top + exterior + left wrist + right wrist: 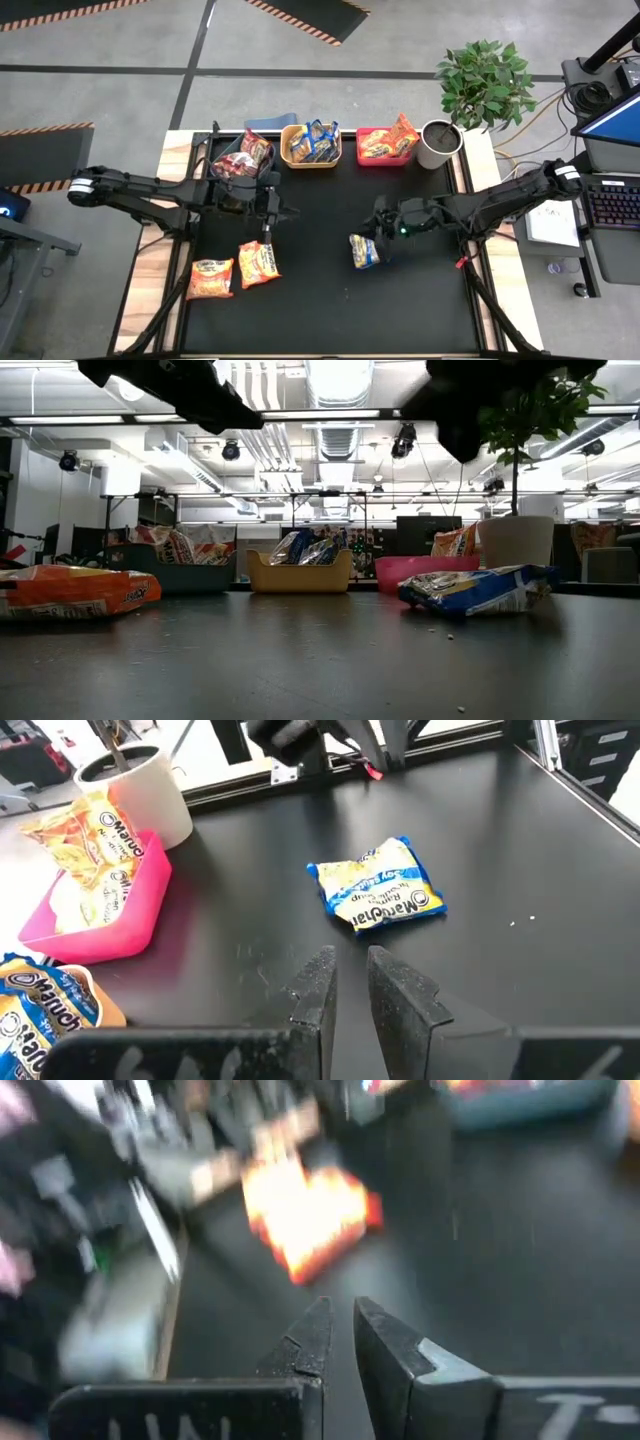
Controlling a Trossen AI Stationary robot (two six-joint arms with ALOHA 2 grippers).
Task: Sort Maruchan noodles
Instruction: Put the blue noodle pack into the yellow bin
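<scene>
A blue-trimmed Maruchan noodle packet (365, 250) (378, 896) (480, 588) lies flat on the black mat right of centre. Two orange packets (212, 277) (259, 263) lie flat near the front left. My right gripper (372, 220) (340, 1315) hovers just beyond the blue packet, above it, slightly open and holding nothing. My left gripper (290, 212) (348, 968) hangs above the mat left of centre, pointing toward the blue packet, its fingers close together with nothing between them. Both arms show only at the top of the low view, clear of the table.
Three bins stand along the far edge: a dark blue one (228, 158) with red packets, a yellow one (311, 158) with blue packets, and a pink one (385, 157) (120, 925) with orange packets. A white plant pot (437, 143) stands right of them. The mat's middle and front right are bare.
</scene>
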